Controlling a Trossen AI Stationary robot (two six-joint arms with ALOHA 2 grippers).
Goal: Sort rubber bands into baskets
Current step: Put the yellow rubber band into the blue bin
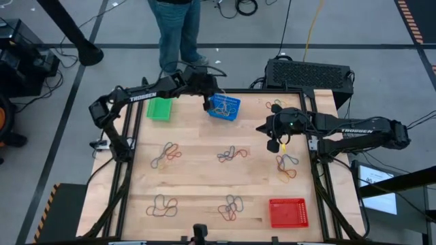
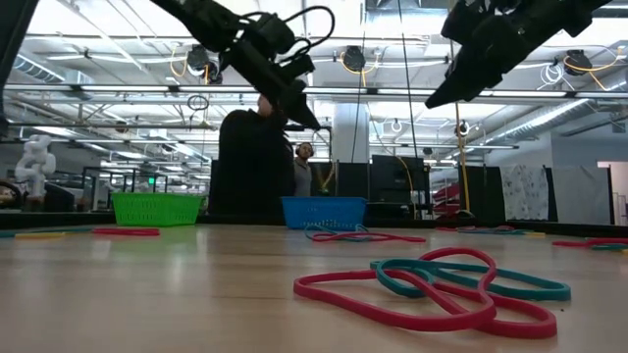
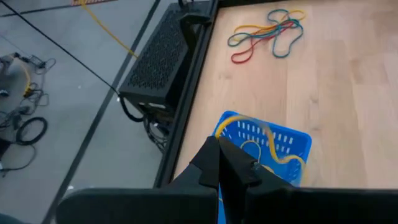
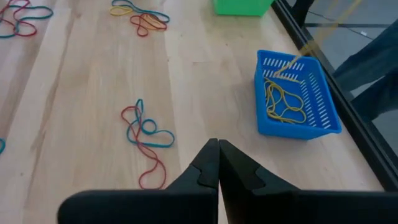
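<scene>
Red and teal rubber bands (image 2: 442,289) lying nearest: light, floppy, best pinched at 1 strand. Left pincer (image 3: 239,168) dangling yellow band (image 3: 273,146) over blue basket (image 3: 292,140); right pincer (image 4: 217,163) closed, empty.

Pale wood table (image 1: 204,173), matt; perforated plastic baskets (image 1: 223,107); rubber bands (image 1: 166,154).

Both arms are black all over, built of tubular links with chunky rounded joints; white "TROSSEN" lettering runs along the left arm (image 1: 139,95) and the right arm (image 1: 357,131); thin black cables loop off the left arm's wrist; each tool, left tool (image 3: 225,163) and right tool (image 4: 218,157), ends in two matte black wedge-shaped fingers tapering to a narrow tip.
</scene>
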